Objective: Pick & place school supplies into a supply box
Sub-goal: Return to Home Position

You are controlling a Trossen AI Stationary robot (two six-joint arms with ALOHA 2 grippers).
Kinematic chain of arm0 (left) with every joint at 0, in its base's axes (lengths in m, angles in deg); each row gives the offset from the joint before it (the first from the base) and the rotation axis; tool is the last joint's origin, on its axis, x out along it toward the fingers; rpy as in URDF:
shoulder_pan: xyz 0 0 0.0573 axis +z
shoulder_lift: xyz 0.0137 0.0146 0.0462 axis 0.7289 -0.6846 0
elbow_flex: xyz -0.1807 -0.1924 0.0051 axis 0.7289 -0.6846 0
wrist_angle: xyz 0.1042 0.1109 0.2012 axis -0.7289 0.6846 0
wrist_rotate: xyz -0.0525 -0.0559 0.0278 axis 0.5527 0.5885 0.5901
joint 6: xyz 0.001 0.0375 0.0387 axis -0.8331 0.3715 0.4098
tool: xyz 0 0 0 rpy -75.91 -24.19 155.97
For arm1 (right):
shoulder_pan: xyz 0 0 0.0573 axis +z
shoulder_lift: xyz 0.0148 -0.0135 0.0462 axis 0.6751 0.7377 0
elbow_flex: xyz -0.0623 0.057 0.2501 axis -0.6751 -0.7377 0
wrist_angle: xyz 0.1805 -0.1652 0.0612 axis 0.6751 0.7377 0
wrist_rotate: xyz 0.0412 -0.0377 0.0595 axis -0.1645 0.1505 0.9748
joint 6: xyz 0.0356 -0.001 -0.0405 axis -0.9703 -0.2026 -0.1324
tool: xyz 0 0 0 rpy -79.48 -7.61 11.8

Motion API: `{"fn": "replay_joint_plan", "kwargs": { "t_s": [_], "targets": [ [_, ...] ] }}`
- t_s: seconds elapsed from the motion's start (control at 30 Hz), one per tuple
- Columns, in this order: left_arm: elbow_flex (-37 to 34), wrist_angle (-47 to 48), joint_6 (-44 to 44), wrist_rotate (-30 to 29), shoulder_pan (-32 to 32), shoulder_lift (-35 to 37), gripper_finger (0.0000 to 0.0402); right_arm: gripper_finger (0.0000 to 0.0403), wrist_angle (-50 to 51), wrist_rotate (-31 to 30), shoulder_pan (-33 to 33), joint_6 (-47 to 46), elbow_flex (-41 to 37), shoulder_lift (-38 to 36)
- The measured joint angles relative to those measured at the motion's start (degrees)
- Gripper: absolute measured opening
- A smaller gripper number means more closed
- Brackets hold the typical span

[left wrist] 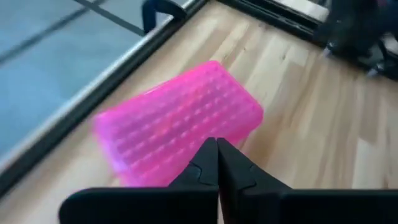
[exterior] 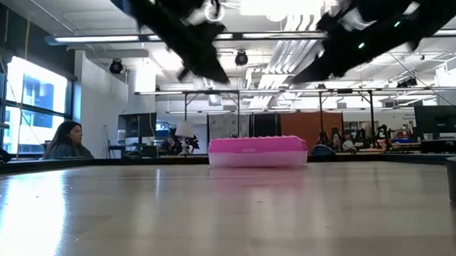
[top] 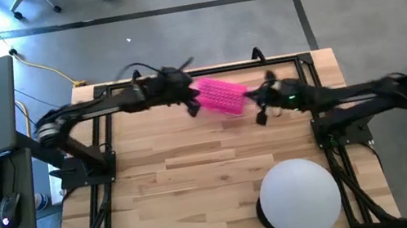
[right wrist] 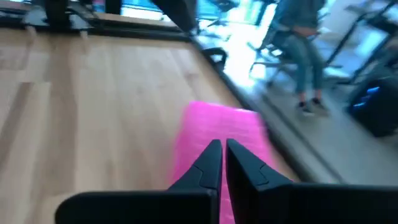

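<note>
The supply box (top: 219, 95) is a small box under a bright pink lid, lying flat on the table near its far edge (exterior: 257, 151). My left gripper (top: 194, 106) hangs in the air over the box's left end, shut (left wrist: 216, 152), with the pink lid (left wrist: 180, 121) just beyond its tips. My right gripper (top: 260, 111) hangs over the box's right end, shut (right wrist: 222, 152), and the lid (right wrist: 214, 127) shows past it. In the low view both grippers (exterior: 215, 71) (exterior: 302, 76) stand well above the box. No pens, pencils or scissors show in any view.
A large white round dome (top: 300, 195) stands on the near right part of the table. A black frame rail (top: 196, 72) runs along the far edge just behind the box. Bare wood (top: 173, 177) lies between the box and the near edge. People sit in the room beyond.
</note>
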Motion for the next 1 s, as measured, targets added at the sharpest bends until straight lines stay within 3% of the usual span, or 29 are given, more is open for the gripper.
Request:
{"fn": "replay_joint_plan", "kwargs": {
  "t_s": [0.17, 0.33, 0.47, 0.57, 0.7, 0.87, 0.93, 1.0],
  "targets": [
    [-0.2, 15.1, 7.9, -4.2, -0.1, 13.1, 0.001, 0.0, 16.0, -7.9, -0.1, 1.9, -0.3, -19.5],
    [-8.2, 17.2, 13.8, -4.4, -2.4, 26.8, 0.0028, 0.0, 27.4, -5.0, 0.0, 0.6, -5.6, -37.2],
    [-21.1, 9.9, 10.9, -3.7, -4.8, 38.6, 0.0031, 0.0, 23.6, -6.4, 0.0, -0.4, -11.4, -50.6],
    [-33.8, -0.7, 8.3, -0.5, -6.5, 46.9, 0.0019, 0.0, 19.4, -2.8, -0.1, -1.6, -15.2, -58.7],
    [-49.5, -23.1, 6.2, 3.7, -8.0, 54.9, 0.0014, 0.0, 15.4, 0.2, 0.0, -4.4, -19.7, -57.8],
    [-63.9, -45.9, 6.5, 4.5, -8.2, 59.4, 0.0032, 0.0, 9.7, 0.6, 0.0, -8.8, -24.5, -56.0],
    [-67.6, -49.6, 6.5, 4.2, -8.2, 60.5, 0.0033, 0.0, 11.0, 0.1, 0.0, -9.2, -24.4, -56.0],
    [-67.4, -47.2, 6.2, 3.6, -8.2, 61.4, 0.0029, 0.0, 10.0, 0.0, 0.0, -8.8, -24.5, -56.0]
  ]
}}
